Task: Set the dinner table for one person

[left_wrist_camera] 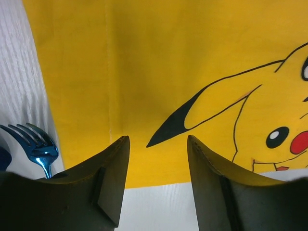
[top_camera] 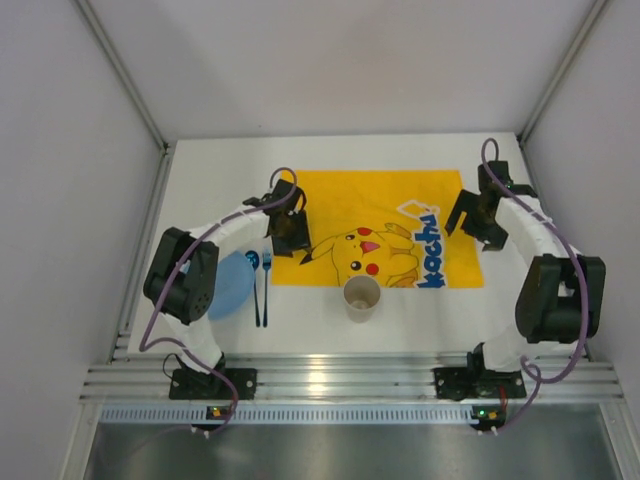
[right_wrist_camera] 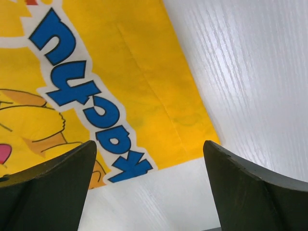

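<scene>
A yellow Pikachu-print cloth mat (top_camera: 375, 225) lies flat on the white dinner table (top_camera: 200, 190). A light blue plate (top_camera: 232, 283) lies left of the mat, partly under my left arm. A blue spoon (top_camera: 254, 285) and a blue fork (top_camera: 266, 285) lie beside it; the fork also shows in the left wrist view (left_wrist_camera: 36, 147). A beige paper cup (top_camera: 362, 297) stands upright at the mat's near edge. My left gripper (top_camera: 288, 236) is open and empty over the mat's near left corner (left_wrist_camera: 144, 96). My right gripper (top_camera: 478, 222) is open and empty over the mat's near right corner (right_wrist_camera: 159, 110).
Grey panels wall the table on three sides (top_camera: 60, 150). A silver aluminium rail (top_camera: 340, 380) runs along the near edge with both arm bases bolted to it.
</scene>
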Tool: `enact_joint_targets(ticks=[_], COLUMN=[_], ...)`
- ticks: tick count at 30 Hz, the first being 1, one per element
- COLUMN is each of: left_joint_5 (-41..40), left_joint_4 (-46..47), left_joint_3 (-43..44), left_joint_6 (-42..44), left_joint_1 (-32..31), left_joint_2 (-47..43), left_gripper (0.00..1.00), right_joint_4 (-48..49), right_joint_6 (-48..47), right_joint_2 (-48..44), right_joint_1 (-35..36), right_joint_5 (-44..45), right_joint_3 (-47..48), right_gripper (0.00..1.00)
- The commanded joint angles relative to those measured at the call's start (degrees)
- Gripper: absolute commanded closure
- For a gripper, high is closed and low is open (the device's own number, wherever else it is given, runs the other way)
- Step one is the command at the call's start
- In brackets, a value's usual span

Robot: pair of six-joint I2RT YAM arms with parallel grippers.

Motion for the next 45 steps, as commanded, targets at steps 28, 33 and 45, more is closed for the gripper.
enact_joint_targets(ticks=[28,33,45], left_joint_5=[-6.2,-6.0,-11.4], left_joint_4=[0.0,-0.6,-9.2], left_joint_3=[-17.7,-17.8,-5.8], left_joint_6=[-5.2,-5.5,-4.0], left_joint_1=[-0.4,-0.4,-0.5], left_joint_2=[-13.0,-16.2,-19.5], left_gripper=[0.48,0.47,0.34], right_joint_4=[-8.7,-8.3,-3.1], right_joint_6=[2.4,3.9,5.0], right_joint_2=[-21.2,-21.7,-18.2], right_joint_1=[12.7,23.3,35.3], right_joint_5=[-16.1,-16.7,-18.6], right_joint_3=[-0.8,-2.0,-2.9], right_gripper=[0.09,0.09,0.14])
